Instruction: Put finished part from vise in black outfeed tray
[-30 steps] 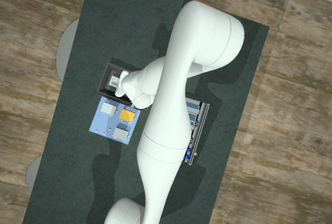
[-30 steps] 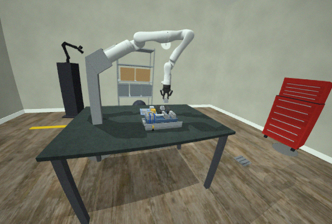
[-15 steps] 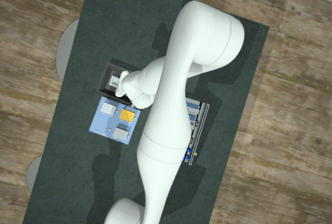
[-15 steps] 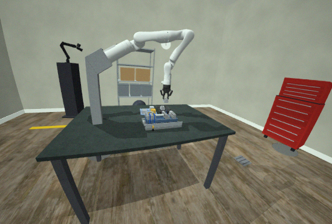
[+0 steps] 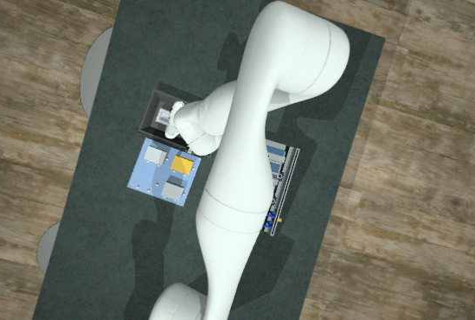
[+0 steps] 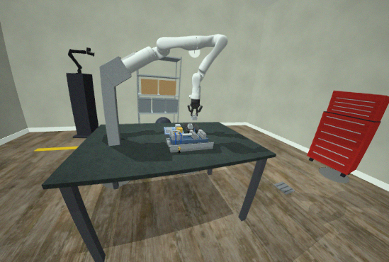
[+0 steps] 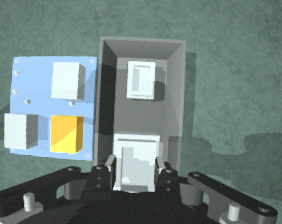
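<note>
My gripper [image 7: 135, 165] [image 6: 195, 112] is shut on the finished part [image 7: 137, 157] [image 6: 195, 115], a light grey block. It hangs well above the near end of the black outfeed tray [image 7: 107, 110] [image 5: 149, 116]. A second grey pocketed part [image 7: 141, 79] [image 5: 163, 116] lies at the far end of the tray. The near half of the tray floor below the held part is bare. The vise [image 5: 281, 173] [image 6: 188, 141] stands at the table's other side, mostly hidden by my arm in the overhead view. My fingers are hidden by the wrist there.
A blue fixture plate [image 5: 150, 177] [image 7: 39, 76] lies right beside the tray. It carries two grey blocks [image 5: 156, 155] [image 5: 173, 190] and a yellow block [image 5: 182, 164] [image 7: 67, 133]. A red tool chest [image 6: 349, 136] and a shelf [image 6: 159, 88] stand off the table.
</note>
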{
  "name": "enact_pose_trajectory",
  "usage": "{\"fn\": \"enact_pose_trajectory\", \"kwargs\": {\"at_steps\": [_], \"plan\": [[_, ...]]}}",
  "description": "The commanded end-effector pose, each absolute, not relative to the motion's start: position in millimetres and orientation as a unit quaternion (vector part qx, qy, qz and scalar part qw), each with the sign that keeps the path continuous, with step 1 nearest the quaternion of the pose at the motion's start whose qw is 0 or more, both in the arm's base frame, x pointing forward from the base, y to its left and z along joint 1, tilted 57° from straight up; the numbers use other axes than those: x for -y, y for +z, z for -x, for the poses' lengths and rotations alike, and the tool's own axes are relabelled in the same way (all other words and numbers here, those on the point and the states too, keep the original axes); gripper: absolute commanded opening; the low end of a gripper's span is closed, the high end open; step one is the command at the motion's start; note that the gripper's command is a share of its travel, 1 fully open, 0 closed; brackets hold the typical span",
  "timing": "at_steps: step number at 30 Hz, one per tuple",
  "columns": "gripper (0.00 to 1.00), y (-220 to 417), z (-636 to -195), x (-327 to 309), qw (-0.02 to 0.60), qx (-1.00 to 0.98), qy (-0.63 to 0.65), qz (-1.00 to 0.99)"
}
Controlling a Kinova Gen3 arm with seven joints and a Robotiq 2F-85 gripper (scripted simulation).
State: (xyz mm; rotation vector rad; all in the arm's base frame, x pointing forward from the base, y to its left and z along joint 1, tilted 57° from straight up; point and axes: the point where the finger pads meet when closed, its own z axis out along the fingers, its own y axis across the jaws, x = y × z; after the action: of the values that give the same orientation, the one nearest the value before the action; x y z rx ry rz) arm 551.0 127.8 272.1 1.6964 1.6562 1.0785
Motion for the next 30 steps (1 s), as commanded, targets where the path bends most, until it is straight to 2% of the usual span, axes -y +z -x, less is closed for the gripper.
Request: {"fn": "enact_pose_trajectory", "kwargs": {"at_steps": [1, 30], "plan": [[0.0, 271.5, -550.5, -126.6, 0.266, -0.613, 0.399, -0.628], [0.0, 267.3, -561.2, -128.7, 0.266, -0.611, 0.401, -0.629]]}}
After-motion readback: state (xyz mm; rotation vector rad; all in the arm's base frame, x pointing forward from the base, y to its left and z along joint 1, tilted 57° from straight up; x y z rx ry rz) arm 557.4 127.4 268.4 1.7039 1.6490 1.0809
